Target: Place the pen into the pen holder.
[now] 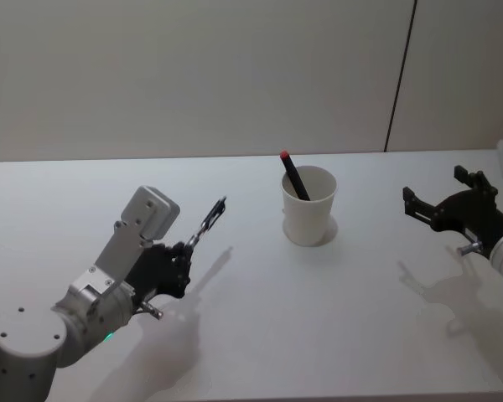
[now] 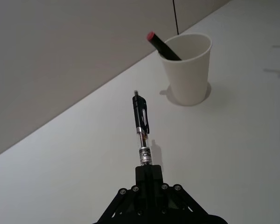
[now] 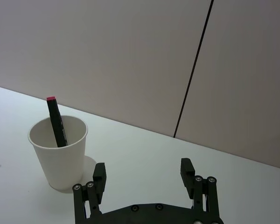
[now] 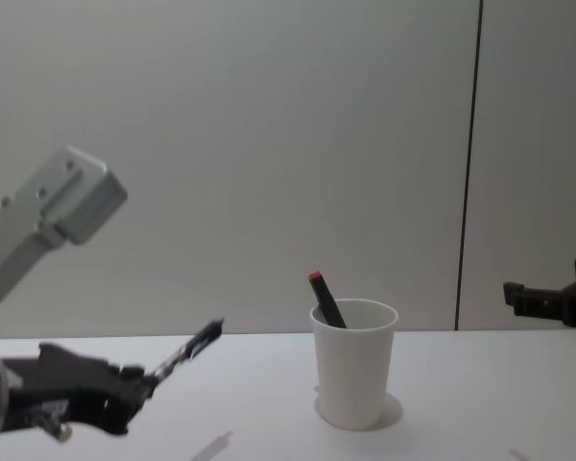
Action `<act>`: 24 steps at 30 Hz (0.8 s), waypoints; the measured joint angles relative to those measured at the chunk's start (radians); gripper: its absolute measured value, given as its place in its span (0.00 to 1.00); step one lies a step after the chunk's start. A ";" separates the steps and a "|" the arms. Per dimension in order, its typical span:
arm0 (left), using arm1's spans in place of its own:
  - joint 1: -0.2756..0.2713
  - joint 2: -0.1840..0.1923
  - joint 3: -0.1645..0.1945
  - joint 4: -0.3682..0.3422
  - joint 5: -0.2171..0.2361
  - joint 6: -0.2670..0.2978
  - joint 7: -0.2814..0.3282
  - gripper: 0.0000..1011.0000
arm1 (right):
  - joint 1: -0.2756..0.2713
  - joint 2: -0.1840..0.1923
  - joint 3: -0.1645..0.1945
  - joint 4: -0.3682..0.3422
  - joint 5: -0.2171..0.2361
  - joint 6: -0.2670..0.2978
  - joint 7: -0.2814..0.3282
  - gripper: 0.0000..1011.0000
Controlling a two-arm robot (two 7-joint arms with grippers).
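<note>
Soft, diffuse light falls from above, moderately bright. In the head view pale, soft-edged shadows lie on the worktop (image 1: 302,335) at lower left and middle right; a narrow darker one rims the base of the pen holder (image 1: 308,213).

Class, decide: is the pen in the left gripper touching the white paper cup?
Apart. In the left wrist view, bare table lies between the pen clamped in the left gripper and the paper cup.

Bench (image 1: 318,327): plain white top, meeting the wall (image 1: 193,75) at its far edge. On it I count one item, a white paper pen holder (image 1: 308,219), standing upright, slightly right of centre, toward the far side.
</note>
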 joint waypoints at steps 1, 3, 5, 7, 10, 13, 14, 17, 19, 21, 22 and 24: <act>0.002 0.002 -0.001 -0.004 0.000 -0.009 -0.001 0.10 | 0.000 0.000 0.000 0.000 0.000 0.000 0.000 0.99; 0.004 0.004 -0.002 -0.013 0.000 -0.030 -0.005 0.10 | 0.000 0.000 0.000 0.000 0.000 0.000 0.000 0.99; 0.005 0.007 -0.004 -0.021 0.000 -0.057 -0.014 0.10 | 0.000 0.000 0.000 0.000 0.000 0.000 0.000 0.99; 0.006 0.009 -0.006 -0.029 0.000 -0.087 -0.025 0.10 | 0.000 0.000 0.000 0.000 0.000 0.000 0.000 0.99; 0.006 0.010 -0.007 -0.035 -0.001 -0.115 -0.041 0.10 | 0.000 0.000 0.000 0.000 0.000 0.000 0.000 0.99; 0.002 0.011 -0.009 -0.039 -0.007 -0.161 -0.070 0.10 | 0.000 0.000 0.000 0.000 0.000 0.000 0.000 0.99; 0.000 0.011 -0.010 -0.040 -0.007 -0.169 -0.077 0.10 | 0.000 0.000 0.000 0.000 0.000 0.000 0.000 0.99; -0.006 0.010 -0.011 -0.040 -0.011 -0.202 -0.104 0.10 | 0.000 0.000 0.000 0.000 0.000 0.000 0.000 0.99; -0.013 0.008 -0.011 -0.040 -0.013 -0.221 -0.125 0.10 | 0.000 0.000 0.000 0.000 0.000 0.000 0.000 0.99; -0.015 0.007 -0.011 -0.039 -0.014 -0.229 -0.134 0.10 | 0.000 0.000 0.000 0.000 0.000 0.000 0.000 0.99; -0.021 0.004 -0.011 -0.035 -0.016 -0.245 -0.154 0.10 | 0.000 0.000 0.000 0.000 0.000 0.000 0.000 0.99; -0.025 0.002 -0.011 -0.032 -0.017 -0.259 -0.171 0.10 | 0.000 0.000 0.000 0.000 0.000 0.000 0.000 0.99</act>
